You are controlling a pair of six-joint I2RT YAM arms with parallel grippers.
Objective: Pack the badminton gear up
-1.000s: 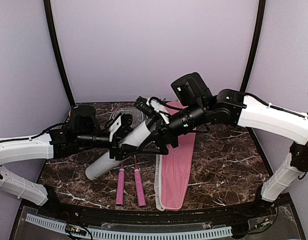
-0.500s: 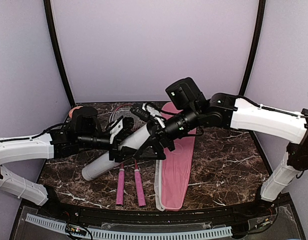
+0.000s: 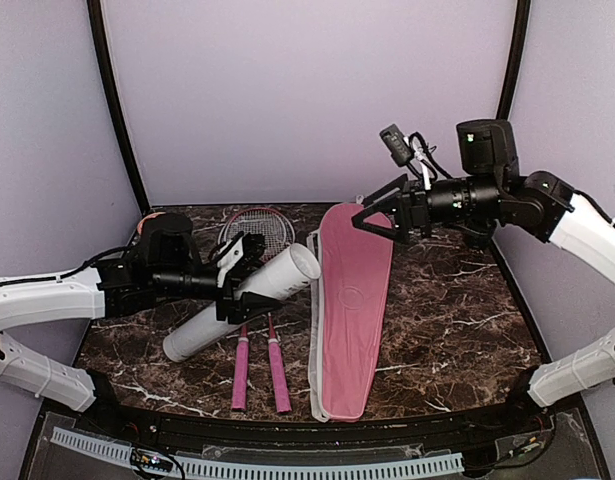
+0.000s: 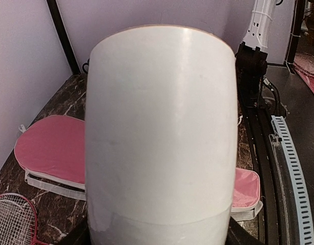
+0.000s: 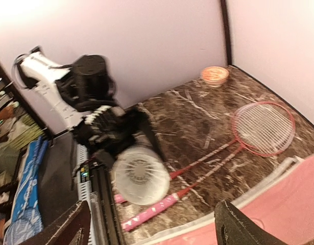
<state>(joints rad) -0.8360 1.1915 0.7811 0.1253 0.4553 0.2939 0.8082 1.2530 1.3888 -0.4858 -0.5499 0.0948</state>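
The left gripper [image 3: 235, 287] has the long white cardboard tube [image 3: 242, 305] clamped around its middle, with a finger pressed tight on either side. It holds the tube at a slant, open mouth tipped up toward the centre and the other end low at the front left. My guess is the tilt is on purpose, so whatever's inside settles to the bottom instead of rolling out.

The right wrist cam looks straight into that mouth, and what looks like a white feather shuttlecock [image 5: 139, 179] is sitting in there. I can't tell how many are stacked behind it, and I don't spot any loose ones on the dark marble table [image 3: 457, 310].

The right gripper [image 3: 375, 216] hangs in the air over the far right, spread wide with nothing in it, well apart from the tube.

The two thin red-framed rackets [image 3: 259, 232] lie side by side under the tube, pink handles toward the near edge. The pink racket-shaped cover [image 3: 352, 300] lies flat just to their right, wide end at the back. Its white-trimmed edge faces the rackets, which should be handy for sliding them in.

The small round red-patterned cap [image 5: 214, 75] sits off in the back-left corner, so the tube isn't capped yet. The rackets and cover look untouched.
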